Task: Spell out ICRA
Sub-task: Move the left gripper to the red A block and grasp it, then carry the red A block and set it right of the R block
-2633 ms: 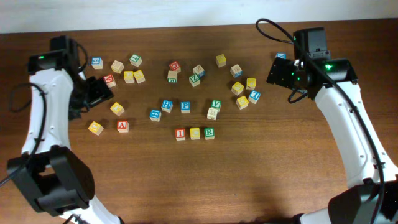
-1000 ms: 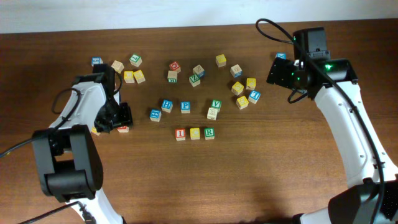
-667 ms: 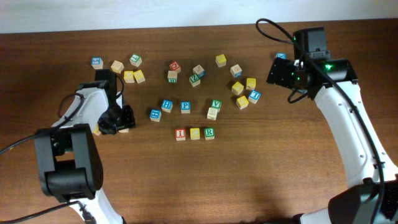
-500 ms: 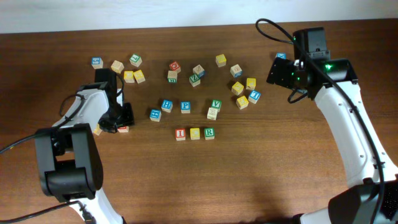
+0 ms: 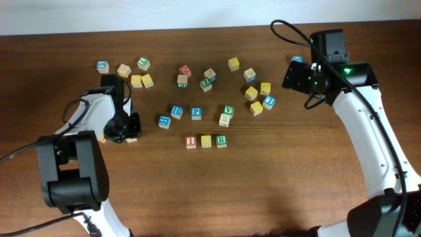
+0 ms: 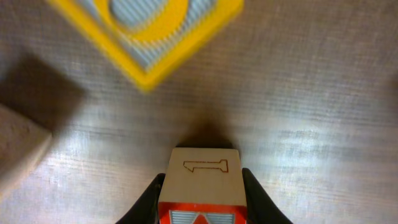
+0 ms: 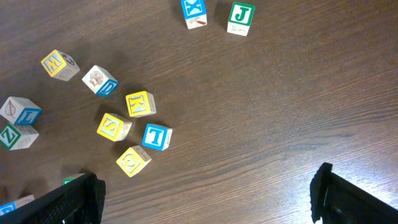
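Note:
Three cubes stand in a row at mid-table: the red I (image 5: 191,141), the yellow C (image 5: 206,141) and the green R (image 5: 221,140). Left of the row, my left gripper (image 5: 126,129) is down at the table, and the red A cube is almost wholly hidden under it in the overhead view. The left wrist view shows that cube (image 6: 202,180) between my left gripper's (image 6: 203,186) black fingers, both pressed against its sides, with a wooden face toward the camera. My right gripper (image 5: 299,76) hangs open over the back right, and in its wrist view (image 7: 208,205) it holds nothing.
A yellow cube (image 6: 149,31) lies just beyond the held cube. Blue-lettered cubes (image 5: 176,111) sit between my left gripper and the row. Several more cubes are scattered along the back (image 5: 206,82) and under my right arm (image 7: 140,104).
My left gripper came down from the back left onto the red A cube, and its fingers closed in against the cube's sides. The right arm has not moved.

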{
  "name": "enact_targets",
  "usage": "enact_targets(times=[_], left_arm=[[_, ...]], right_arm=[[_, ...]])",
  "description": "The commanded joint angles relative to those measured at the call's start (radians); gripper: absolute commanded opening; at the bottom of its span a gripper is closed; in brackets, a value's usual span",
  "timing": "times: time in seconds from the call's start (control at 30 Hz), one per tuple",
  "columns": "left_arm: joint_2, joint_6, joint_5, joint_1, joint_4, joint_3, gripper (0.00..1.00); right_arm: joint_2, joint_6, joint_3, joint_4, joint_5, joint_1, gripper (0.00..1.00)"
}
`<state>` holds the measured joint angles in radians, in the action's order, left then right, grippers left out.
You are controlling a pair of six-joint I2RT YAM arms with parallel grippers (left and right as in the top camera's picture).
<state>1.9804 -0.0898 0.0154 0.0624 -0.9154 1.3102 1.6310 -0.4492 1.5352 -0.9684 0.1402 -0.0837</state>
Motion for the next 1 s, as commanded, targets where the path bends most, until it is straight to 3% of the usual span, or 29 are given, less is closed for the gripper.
enact_targets(times=[0.0, 0.2, 0.3, 0.37, 0.43, 0.5, 0.6, 0.83, 0.97], left_arm=[[-0.012, 0.008, -0.008, -0.003, -0.077, 0.091, 0.2], [-0.012, -0.056, -0.275, -0.039, -0.36, 0.376, 0.22], [-0.012, -0.086, -0.444, -0.132, -0.382, 0.392, 0.22], [-0.012, -0.16, -0.445, -0.237, -0.383, 0.392, 0.23], [-0.011, -0.234, -0.414, -0.341, -0.357, 0.391, 0.23], [-0.011, -0.405, -0.274, -0.513, -0.277, 0.386, 0.23], [-0.011, -0.573, -0.097, -0.645, -0.225, 0.382, 0.24], [0.037, -0.734, 0.09, -0.832, -0.09, 0.373, 0.24], [0.129, -0.755, 0.098, -0.867, -0.061, 0.373, 0.23]], right_arm=[[-0.001, -0.009, 0.013, 0.0, -0.001, 0.0, 0.98], [-0.001, -0.009, 0.013, 0.0, -0.001, 0.0, 0.98], [-0.001, -0.009, 0.013, 0.0, -0.001, 0.0, 0.98], [-0.001, -0.009, 0.013, 0.0, -0.001, 0.0, 0.98], [-0.001, -0.009, 0.013, 0.0, -0.001, 0.0, 0.98], [-0.001, -0.009, 0.013, 0.0, -0.001, 0.0, 0.98], [-0.001, -0.009, 0.013, 0.0, -0.001, 0.0, 0.98], [-0.001, -0.009, 0.013, 0.0, -0.001, 0.0, 0.98], [-0.001, -0.009, 0.013, 0.0, -0.001, 0.0, 0.98]])
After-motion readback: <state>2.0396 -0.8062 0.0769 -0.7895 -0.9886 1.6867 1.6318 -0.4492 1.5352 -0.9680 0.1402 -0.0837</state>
